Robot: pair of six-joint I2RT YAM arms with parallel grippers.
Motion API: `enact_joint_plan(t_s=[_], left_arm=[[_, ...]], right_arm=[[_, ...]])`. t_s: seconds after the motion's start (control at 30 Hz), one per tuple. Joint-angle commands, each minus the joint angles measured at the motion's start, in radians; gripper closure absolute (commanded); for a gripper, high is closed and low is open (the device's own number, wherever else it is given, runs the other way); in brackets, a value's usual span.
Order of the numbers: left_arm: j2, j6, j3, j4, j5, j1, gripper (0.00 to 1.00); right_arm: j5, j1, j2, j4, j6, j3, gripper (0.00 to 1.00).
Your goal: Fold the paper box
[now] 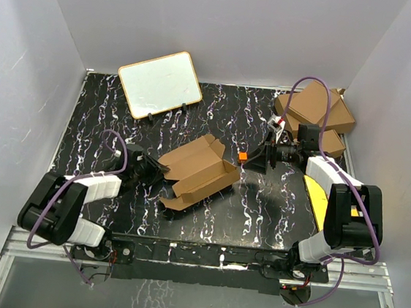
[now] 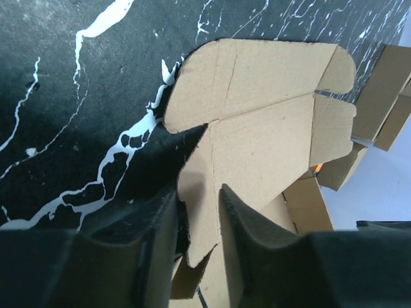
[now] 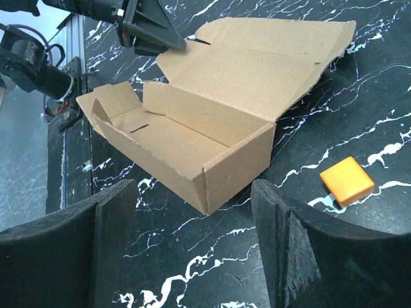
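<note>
The paper box (image 1: 200, 170) lies mid-table, a brown die-cut carton with its tray formed and its lid open. In the right wrist view the box (image 3: 192, 135) shows upright walls and a flat lid with tabs. My left gripper (image 1: 158, 171) is at the box's left end. In the left wrist view its fingers (image 2: 244, 224) close narrowly on a lid flap (image 2: 257, 128) that runs between them. My right gripper (image 1: 261, 160) is wide open and empty just right of the box; it hangs above the bare table slightly behind the box's right end.
A small orange block (image 1: 241, 156) lies beside the right gripper and shows in the right wrist view (image 3: 347, 179). Larger brown cartons (image 1: 314, 110) are stacked at the back right. A whiteboard (image 1: 160, 84) stands at the back left. A yellow sheet (image 1: 317, 194) lies at the right.
</note>
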Motion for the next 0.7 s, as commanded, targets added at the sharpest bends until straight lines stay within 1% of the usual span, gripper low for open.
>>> enact_joint_plan(t_s=[0.0,0.13,0.23,0.43,0.6,0.67], left_arm=[[0.035,0.01,0.033,0.058,0.03,0.007,0.77],[0.02,0.073,0.051,0.03,0.021,0.007,0.92],[0.014,0.162,0.08,-0.002,0.017,0.007,1.0],[-0.043,0.393,0.139,-0.016,0.027,0.007,1.0],[-0.096,0.561,0.146,0.062,0.067,0.007,1.0],[-0.101,0.599,0.145,0.11,0.105,0.007,1.0]], right_arm=[[-0.038,-0.005,-0.008,0.05,-0.023,0.012,0.23],[-0.042,-0.005,-0.007,0.047,-0.024,0.013,0.23],[-0.045,-0.005,-0.008,0.047,-0.024,0.014,0.23],[-0.063,-0.015,-0.008,0.05,-0.011,0.018,0.23],[-0.064,-0.021,-0.025,0.05,-0.011,0.021,0.23],[-0.067,-0.05,-0.034,0.05,-0.01,0.022,0.22]])
